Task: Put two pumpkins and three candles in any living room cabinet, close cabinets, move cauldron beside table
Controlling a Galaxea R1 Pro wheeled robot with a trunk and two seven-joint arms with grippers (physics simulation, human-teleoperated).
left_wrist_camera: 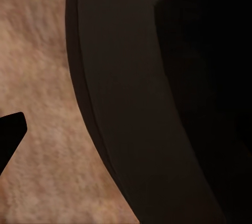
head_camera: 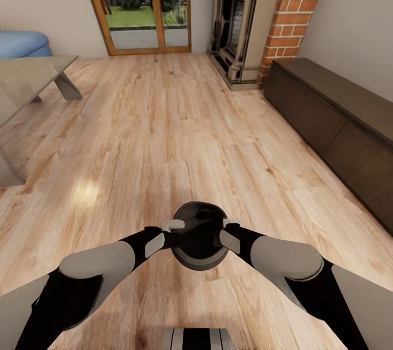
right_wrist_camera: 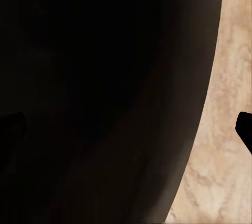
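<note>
From the head camera the wood plank floor (head_camera: 164, 137) fills most of the room. Along the right wall runs the long dark-brown cabinet (head_camera: 333, 115), its fronts flush and shut as far as can be seen. At the left edge stands the table (head_camera: 27, 79) with its glossy grey top, and behind it a corner of the blue sofa (head_camera: 22, 43). The brick fireplace (head_camera: 256, 17) sits at the far end beside the cabinet, next to a glass door (head_camera: 144, 3) framed in wood.

Low in that view, the black cauldron (head_camera: 197, 235) is held between the two arms, well apart from both the table and the cabinet. The left pincer (head_camera: 173, 224) sits at its rim on one side and the right pincer (head_camera: 231, 223) at the rim on the other; each shows a pale fingertip at the edge, but how far the jaws are closed I cannot tell.

The wrist cameras give the close detail that the head camera lacks. The left wrist view shows the cauldron's (left_wrist_camera: 157, 103) curved dark wall with the floor (left_wrist_camera: 37, 51) beside it. The right wrist view shows the cauldron (right_wrist_camera: 105, 93) as a black mass, with a strip of floor (right_wrist_camera: 226, 129) beyond
</note>
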